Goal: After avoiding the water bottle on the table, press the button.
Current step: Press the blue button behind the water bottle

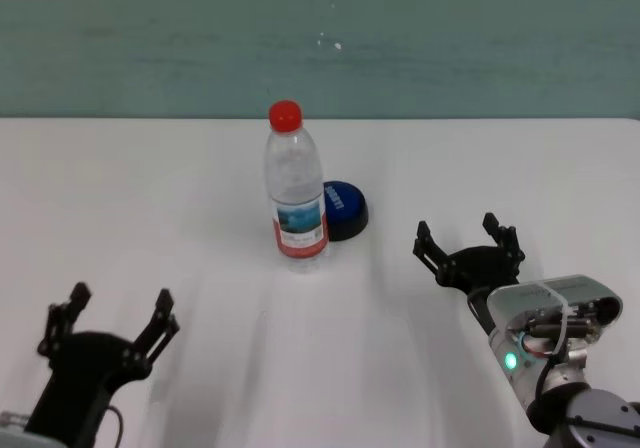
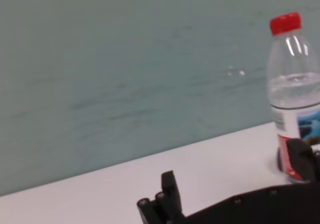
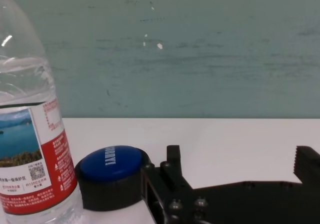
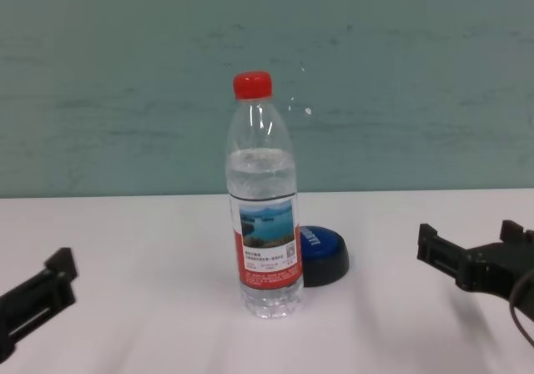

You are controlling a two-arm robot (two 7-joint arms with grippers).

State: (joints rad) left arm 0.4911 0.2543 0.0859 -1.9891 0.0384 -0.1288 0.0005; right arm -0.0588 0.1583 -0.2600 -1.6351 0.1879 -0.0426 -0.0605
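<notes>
While both arms are low at the near side of the plain flat white table (image 1: pixel 120 188), a tall clear plastic water bottle (image 1: pixel 296 186) with a red screw cap and a red-and-white label bearing a lake photo stands upright near the middle of the tabletop. Water fills it to about its shoulder. Just behind it and slightly to its right lies the low round blue dome button (image 1: pixel 342 208) on its black base, with small white lettering across the top; from the head view the bottle overlaps the button's left edge, so the two sit very close together, though I cannot tell whether they touch.

Over on the right, the right gripper (image 1: pixel 468 240), black and claw-like, hovers above the table, nearer than the button and well to its right, its two fingers spread wide with nothing between them. Seen from its own wrist camera, the button lies just beyond the fingers (image 3: pixel 172 160), with the bottle beside it.

At the near left corner the left gripper (image 1: pixel 113 313) is moving, well apart from the bottle, its fingers likewise spread and empty. A pale green wall (image 1: pixel 480 38) rises behind the table's far edge.
</notes>
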